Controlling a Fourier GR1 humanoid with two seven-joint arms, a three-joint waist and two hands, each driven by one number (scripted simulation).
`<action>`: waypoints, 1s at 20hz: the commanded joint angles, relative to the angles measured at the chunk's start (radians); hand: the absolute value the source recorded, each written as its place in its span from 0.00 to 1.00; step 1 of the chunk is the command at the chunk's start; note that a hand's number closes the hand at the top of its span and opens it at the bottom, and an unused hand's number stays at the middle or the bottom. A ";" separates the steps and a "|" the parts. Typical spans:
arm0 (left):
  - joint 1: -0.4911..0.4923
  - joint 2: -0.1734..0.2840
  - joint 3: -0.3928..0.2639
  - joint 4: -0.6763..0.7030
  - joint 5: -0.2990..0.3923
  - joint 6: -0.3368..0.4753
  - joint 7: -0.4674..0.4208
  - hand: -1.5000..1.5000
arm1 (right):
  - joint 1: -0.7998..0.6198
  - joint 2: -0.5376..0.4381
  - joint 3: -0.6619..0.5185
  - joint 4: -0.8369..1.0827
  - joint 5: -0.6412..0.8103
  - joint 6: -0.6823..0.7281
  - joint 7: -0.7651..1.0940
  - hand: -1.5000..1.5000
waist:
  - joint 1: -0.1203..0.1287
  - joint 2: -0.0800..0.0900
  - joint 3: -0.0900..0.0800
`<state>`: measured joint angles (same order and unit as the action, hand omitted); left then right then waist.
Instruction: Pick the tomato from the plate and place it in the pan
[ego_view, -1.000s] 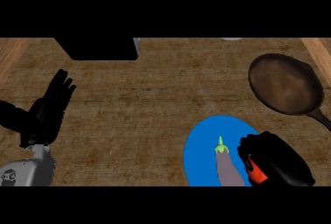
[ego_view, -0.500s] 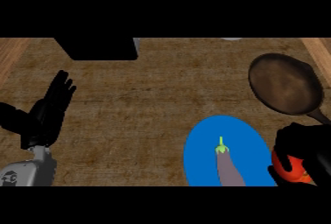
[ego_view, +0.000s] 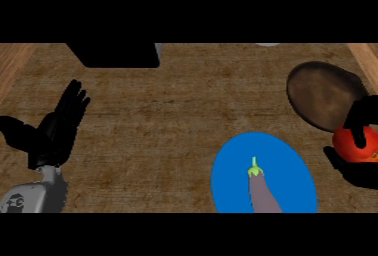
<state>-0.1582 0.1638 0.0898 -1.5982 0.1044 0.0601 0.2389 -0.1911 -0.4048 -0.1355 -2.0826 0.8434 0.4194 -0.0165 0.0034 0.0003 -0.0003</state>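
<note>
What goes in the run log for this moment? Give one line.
right hand: shut on tomato, off blue plate, beside pan | eggplant: on plate | left hand: open, resting at left

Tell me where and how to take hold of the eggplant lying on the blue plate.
Grip the eggplant around its purple body, below the green stem, coming straight down from above. It lies flat along the plate, stem pointing away, so fingers should close across its narrow width from the left and right sides.
</note>
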 joint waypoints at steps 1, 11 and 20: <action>-0.029 0.023 0.031 0.036 0.022 -0.027 -0.009 0.50 | -0.164 -0.055 -0.149 0.195 -0.087 0.009 -0.031 1.00 | 0.004 0.002 0.000; -0.061 0.016 0.019 0.000 0.008 -0.006 0.042 0.50 | -0.352 -0.213 -0.284 0.882 -0.088 -0.213 -0.381 1.00 | 0.026 0.009 0.002; -0.056 -0.007 0.001 0.027 -0.004 -0.014 0.007 0.50 | -0.517 -0.160 -0.205 1.404 -0.007 -0.443 -0.680 1.00 | 0.032 0.012 0.002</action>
<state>-0.1949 0.1632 0.0939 -1.5878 0.1051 0.0419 0.2470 -0.6273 -0.5643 -0.3556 -0.8741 0.8202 0.0301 -0.5879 0.0328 0.0110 0.0019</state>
